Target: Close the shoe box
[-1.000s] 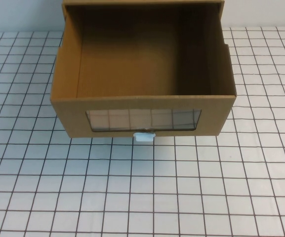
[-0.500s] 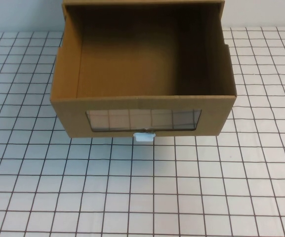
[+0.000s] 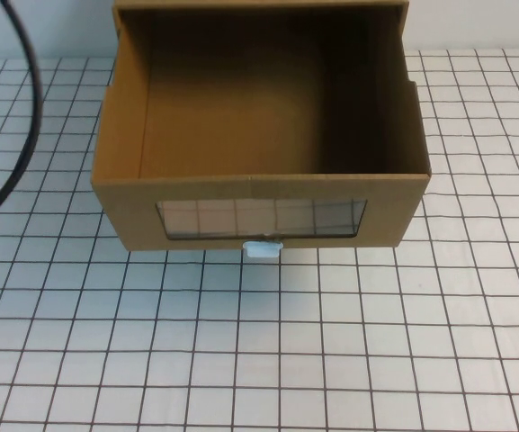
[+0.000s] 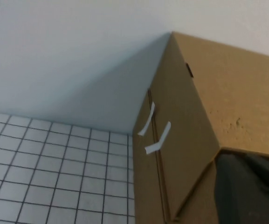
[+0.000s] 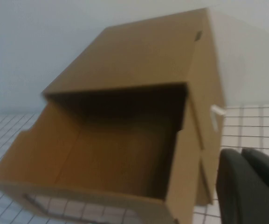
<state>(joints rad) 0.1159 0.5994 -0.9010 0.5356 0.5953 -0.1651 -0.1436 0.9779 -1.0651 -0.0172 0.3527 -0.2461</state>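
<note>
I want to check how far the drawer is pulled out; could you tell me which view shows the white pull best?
The high view: the white pull sits plainly below the window of the shoe box. Both wrist views miss it, showing only the box's sides and open drawer. Neither gripper appears in the high view.

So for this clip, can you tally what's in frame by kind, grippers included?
Cardboard shoe box, drawer pulled out, nothing visible in it: 1
White pull below the window: 1
White tape strips on the box's sides: at least 3
Black cable at the table's left: 1
Left gripper and right gripper, by the box: 2
Total: at least 8
</note>
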